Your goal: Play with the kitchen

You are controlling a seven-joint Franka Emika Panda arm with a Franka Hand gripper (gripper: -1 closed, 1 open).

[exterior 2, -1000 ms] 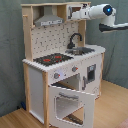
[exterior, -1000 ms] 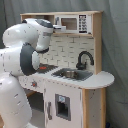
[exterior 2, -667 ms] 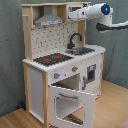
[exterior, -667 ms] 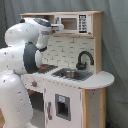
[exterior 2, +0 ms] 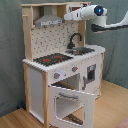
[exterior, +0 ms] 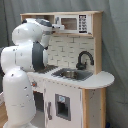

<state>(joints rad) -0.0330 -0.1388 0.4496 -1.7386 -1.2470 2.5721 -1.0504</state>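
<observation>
The kitchen point(exterior: 75, 95) is a tall white and light-wood toy unit, seen in both exterior views. Its small microwave point(exterior: 75, 23) sits on the upper shelf, with the black faucet point(exterior: 84, 59) and the sink point(exterior: 72, 74) below. The second exterior view shows the black-red hob point(exterior 2: 52, 59), the grey hood point(exterior 2: 47, 21), the faucet point(exterior 2: 75, 40) and the windowed oven door point(exterior 2: 70, 102) hanging open. My gripper point(exterior: 57, 25) is up at the microwave's left side; in the second exterior view the gripper point(exterior 2: 67, 16) reaches in at shelf height beside the hood.
My white arm point(exterior: 30, 55) stands close against the kitchen at the first exterior view's left. A rounded counter end point(exterior: 102, 78) sticks out on the first exterior view's right. Grey curtain point(exterior 2: 10, 50) hangs behind, and wood floor point(exterior 2: 112, 107) lies in front.
My gripper has moved in toward the microwave, leftward in the second exterior view. The oven door stays open.
</observation>
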